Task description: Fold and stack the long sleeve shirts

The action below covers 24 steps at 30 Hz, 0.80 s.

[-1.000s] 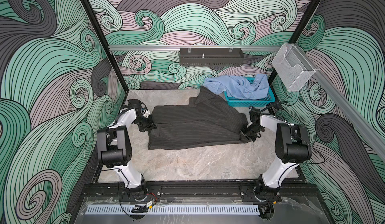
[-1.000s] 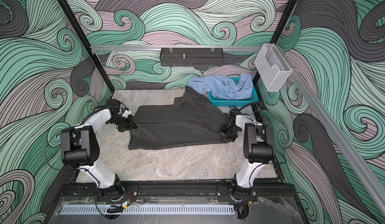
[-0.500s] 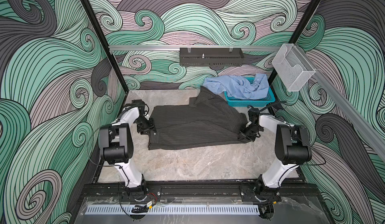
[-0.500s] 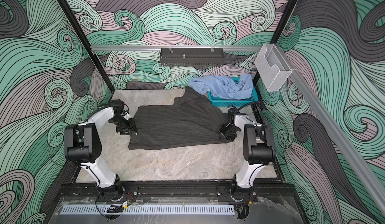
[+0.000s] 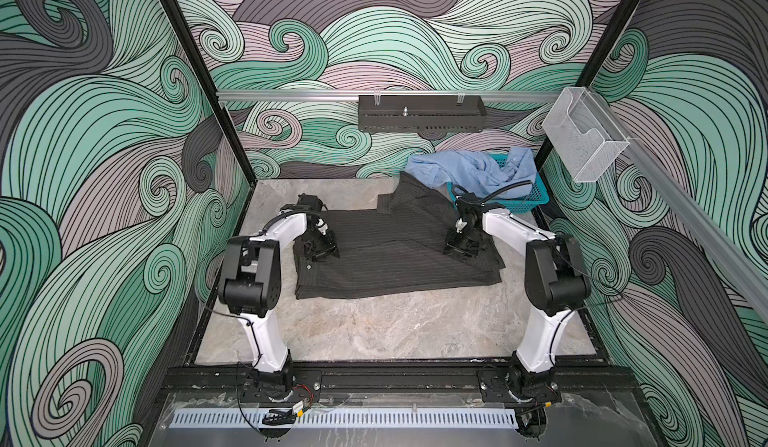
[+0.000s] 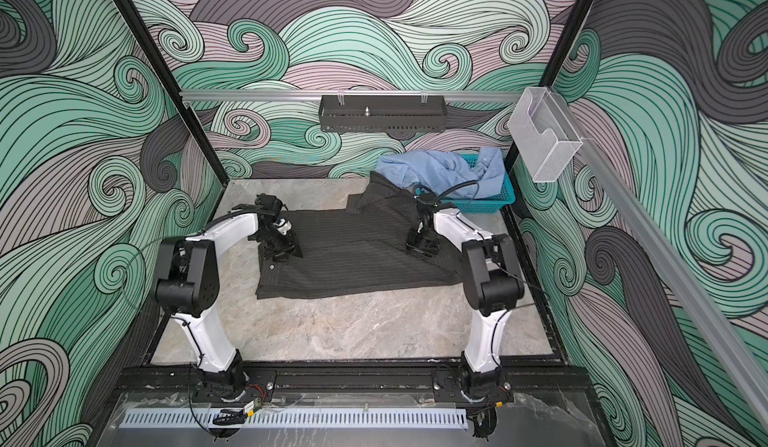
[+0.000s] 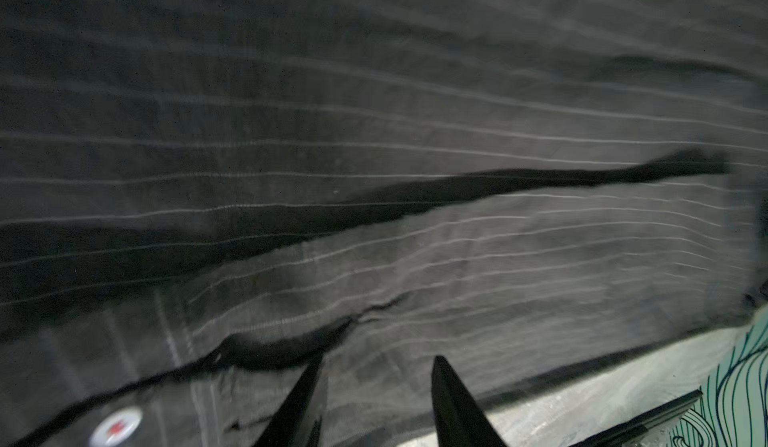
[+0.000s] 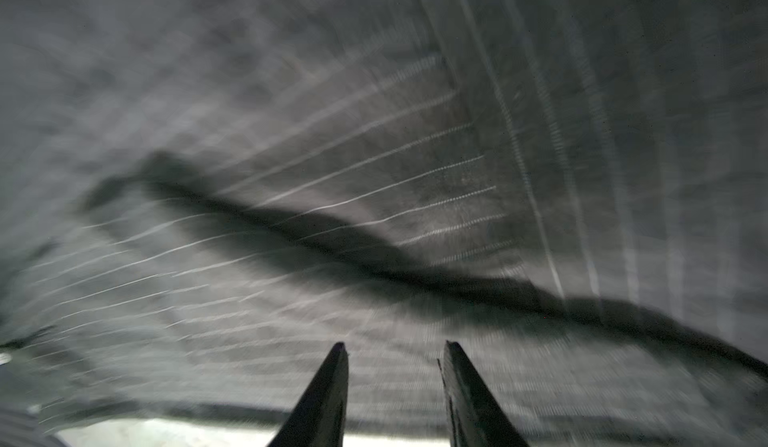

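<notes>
Apparently the left gripper and the right gripper stand open and empty over the half-folded charcoal shirt, so the next fold needs fresh edge grasps.

My grey marbled tabletop carries two things directly. The dark pinstriped shirt lies folded flat across its middle, with one rumpled end reaching back just beside the teal basket, which stands in the far right corner.
</notes>
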{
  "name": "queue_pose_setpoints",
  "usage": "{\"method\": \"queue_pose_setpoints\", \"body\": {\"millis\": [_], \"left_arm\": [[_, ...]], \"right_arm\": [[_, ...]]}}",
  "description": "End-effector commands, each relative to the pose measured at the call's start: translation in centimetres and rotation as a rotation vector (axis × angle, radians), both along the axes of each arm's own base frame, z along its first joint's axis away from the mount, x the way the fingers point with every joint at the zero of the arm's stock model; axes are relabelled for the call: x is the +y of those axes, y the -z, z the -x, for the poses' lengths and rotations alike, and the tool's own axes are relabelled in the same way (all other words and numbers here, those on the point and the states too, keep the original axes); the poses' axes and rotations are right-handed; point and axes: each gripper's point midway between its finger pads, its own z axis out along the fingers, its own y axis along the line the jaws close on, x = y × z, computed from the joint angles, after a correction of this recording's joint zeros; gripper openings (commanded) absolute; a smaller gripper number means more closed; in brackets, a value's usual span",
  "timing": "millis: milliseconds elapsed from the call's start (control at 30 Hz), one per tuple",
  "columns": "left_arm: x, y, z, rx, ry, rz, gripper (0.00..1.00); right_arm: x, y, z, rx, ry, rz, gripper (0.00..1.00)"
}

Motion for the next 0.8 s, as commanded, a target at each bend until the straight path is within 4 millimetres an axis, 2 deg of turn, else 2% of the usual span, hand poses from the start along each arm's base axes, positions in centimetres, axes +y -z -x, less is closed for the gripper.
{"method": "queue_pose_setpoints", "body": {"millis": [0,100,200,400,567,667,767], "left_arm": [[0.3,0.9,1.6,0.061,-0.054,-0.006,0.44],[2.0,2.4,4.5,0.126,-0.079,-0.072,0.44],[3.2,2.9,7.1,0.17,-0.113,-0.08,0.45],[3.7,2.0,10.5,0.178,-0.149,-0.062,0.48],[3.3,1.6,12.3,0.184,-0.148,-0.034,0.49],[3.1,0.0,12.3,0.141,-0.151,-0.013,0.49],[3.1,-3.8,9.8,0.013,-0.146,-0.006,0.51]], "right_arm": [[-0.8,1.9,2.1,0.078,0.022,0.049,0.4],[-1.2,3.2,4.3,0.119,0.023,0.067,0.4],[-2.0,3.8,7.0,0.15,0.014,0.105,0.4],[-2.7,3.9,12.6,0.192,-0.014,0.123,0.41],[-3.2,3.1,16.0,0.205,-0.021,0.118,0.41],[-3.1,1.4,16.1,0.16,-0.034,0.098,0.41],[-2.9,-2.3,13.6,0.031,-0.043,0.097,0.42]]}}
